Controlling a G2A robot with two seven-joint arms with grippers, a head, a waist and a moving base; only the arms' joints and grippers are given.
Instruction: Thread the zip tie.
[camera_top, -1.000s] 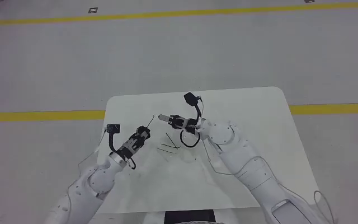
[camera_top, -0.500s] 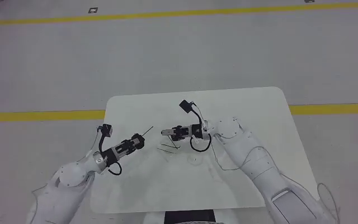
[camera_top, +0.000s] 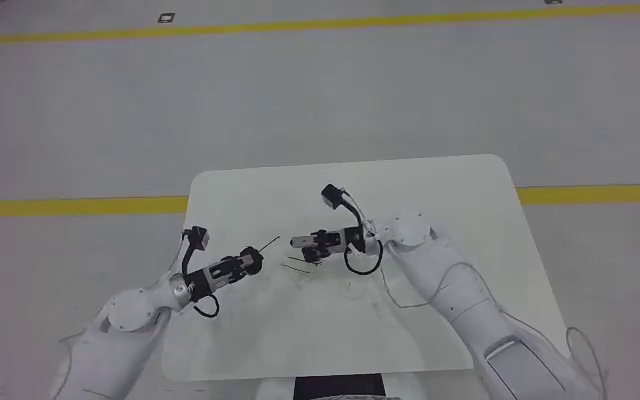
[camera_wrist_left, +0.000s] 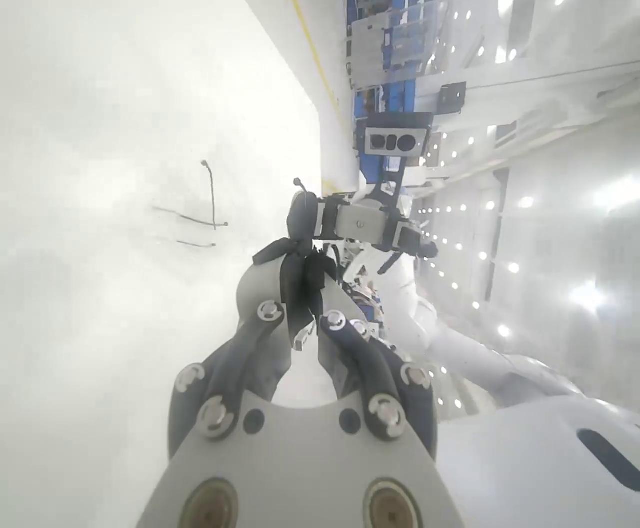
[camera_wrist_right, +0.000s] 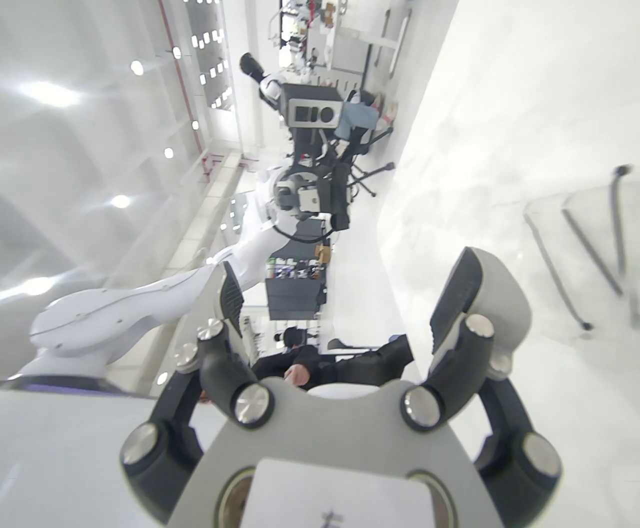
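Note:
A thin black zip tie sticks out of my left gripper, which is shut on its near end and held over the table's left half. In the left wrist view the fingers pinch together, and the tie's far end shows just in front of my right gripper. My right gripper faces the tie's tip from a short distance away. Its jaws stand wide apart in the right wrist view, with nothing between them. There my left gripper shows farther off.
Several loose black zip ties lie on the white table below and between the grippers; they also appear as loose ties and loose ties. The table's right half and near side are bare.
The right gripper came toward the table's near side. The left arm swung outward and now points the held tie at the right gripper.

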